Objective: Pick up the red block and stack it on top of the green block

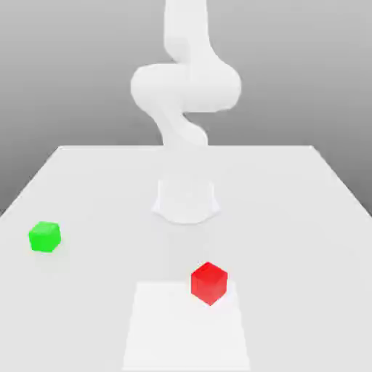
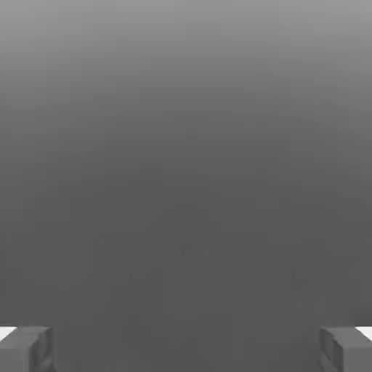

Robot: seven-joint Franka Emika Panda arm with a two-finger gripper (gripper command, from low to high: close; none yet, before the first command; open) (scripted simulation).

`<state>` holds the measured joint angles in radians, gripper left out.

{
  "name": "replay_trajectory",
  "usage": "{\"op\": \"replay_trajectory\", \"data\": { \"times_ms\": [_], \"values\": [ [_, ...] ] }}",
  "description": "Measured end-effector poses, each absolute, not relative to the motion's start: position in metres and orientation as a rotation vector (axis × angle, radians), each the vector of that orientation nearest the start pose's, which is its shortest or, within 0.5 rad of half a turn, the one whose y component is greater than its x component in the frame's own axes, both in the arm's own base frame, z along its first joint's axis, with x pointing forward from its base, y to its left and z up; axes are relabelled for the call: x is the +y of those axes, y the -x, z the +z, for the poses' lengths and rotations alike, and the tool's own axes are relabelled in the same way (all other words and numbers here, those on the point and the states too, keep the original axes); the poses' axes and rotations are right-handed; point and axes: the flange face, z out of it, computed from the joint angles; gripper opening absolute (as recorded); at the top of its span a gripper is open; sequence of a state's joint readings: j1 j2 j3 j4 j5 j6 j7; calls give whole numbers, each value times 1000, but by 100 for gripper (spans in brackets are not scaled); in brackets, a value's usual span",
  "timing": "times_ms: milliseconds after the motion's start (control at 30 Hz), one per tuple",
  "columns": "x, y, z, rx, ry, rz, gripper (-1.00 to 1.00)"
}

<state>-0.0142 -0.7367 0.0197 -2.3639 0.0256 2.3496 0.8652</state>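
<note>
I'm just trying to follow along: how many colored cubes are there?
2: a green block at the exterior view's left, and a red block nearer that camera, right of center.

White arm (image 1: 187, 86) (smooth, rounded joints)

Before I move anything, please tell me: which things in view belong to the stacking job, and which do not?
For the job:
- red block
- green block
- gripper, open

Not for the job:
- pale rectangular patch by the red block
</note>
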Motion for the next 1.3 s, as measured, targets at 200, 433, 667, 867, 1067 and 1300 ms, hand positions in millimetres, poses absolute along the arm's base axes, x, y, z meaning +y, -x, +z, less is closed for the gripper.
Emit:
{"op": "replay_trajectory", "data": {
  "times_ms": [200, 433, 667, 867, 1067, 1300],
  "values": [
    [20, -417, 512, 1437, 2407, -595, 0],
    [38, -398, 336, 1829, 2345, -251, 0],
    [43, -336, 192, 2179, 2258, -9, 0],
    [45, -332, 144, 2183, 2259, 1, -100],
    [45, -332, 142, 2181, 2258, -2, -100],
    [46, -334, 190, 2177, 2265, -4, -100]
  ]
}}
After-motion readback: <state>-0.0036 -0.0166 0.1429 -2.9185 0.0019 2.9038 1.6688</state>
